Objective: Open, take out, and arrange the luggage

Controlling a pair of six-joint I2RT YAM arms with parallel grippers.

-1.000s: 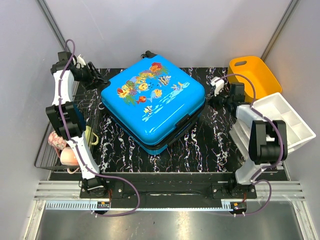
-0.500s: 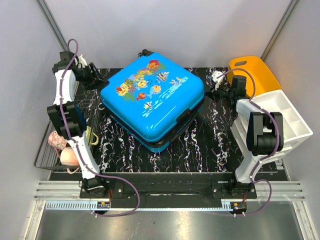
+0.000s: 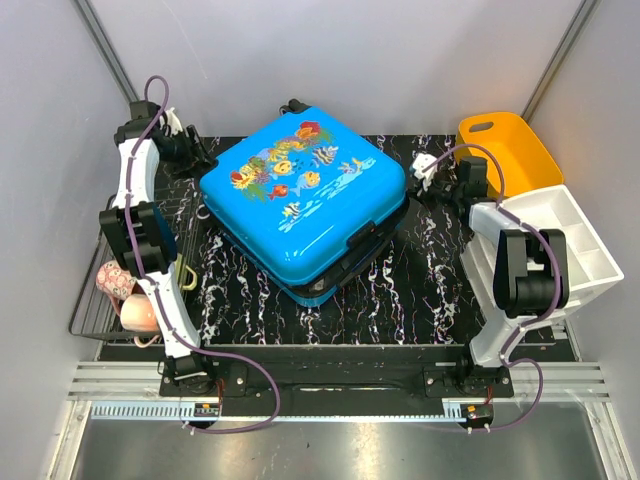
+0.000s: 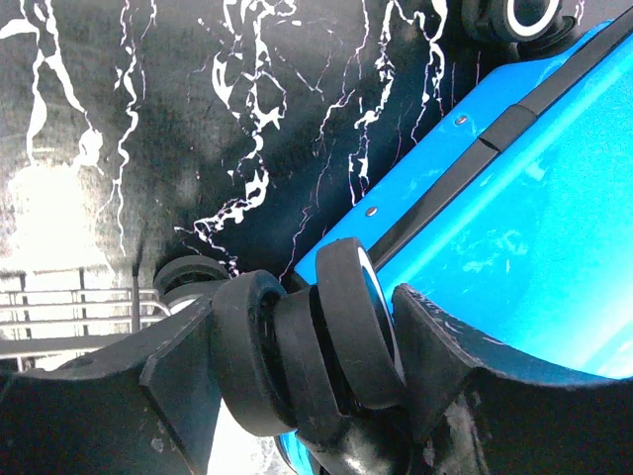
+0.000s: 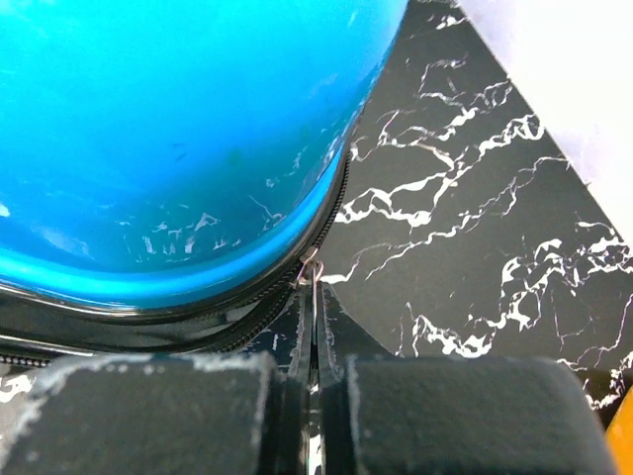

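**Luggage (image 3: 300,195): lid down, zip pull in the right claw (image 5: 315,341)**

Location: middle of the marbled worktop (image 3: 430,270). It lies flat with the printed shell up, turned diamond-wise so one corner points at the arm bases.

Right claw: clenched on the thin metal zip pull (image 5: 313,282) at the case's far right corner. The case lies to that claw's left. The zip band (image 5: 237,322) curves away from the pull under the blue shell rim.

Left claw (image 4: 307,346): at the far left corner, fingers spread either side of a black twin wheel (image 4: 346,327). Whether they press on it cannot be told.

Judgement: opening step, not finished. The coming pull must follow the band round the rim, so travel runs along the case edge, not away from it. The right arm is nearer the pull; the left looks placed to steady the case.
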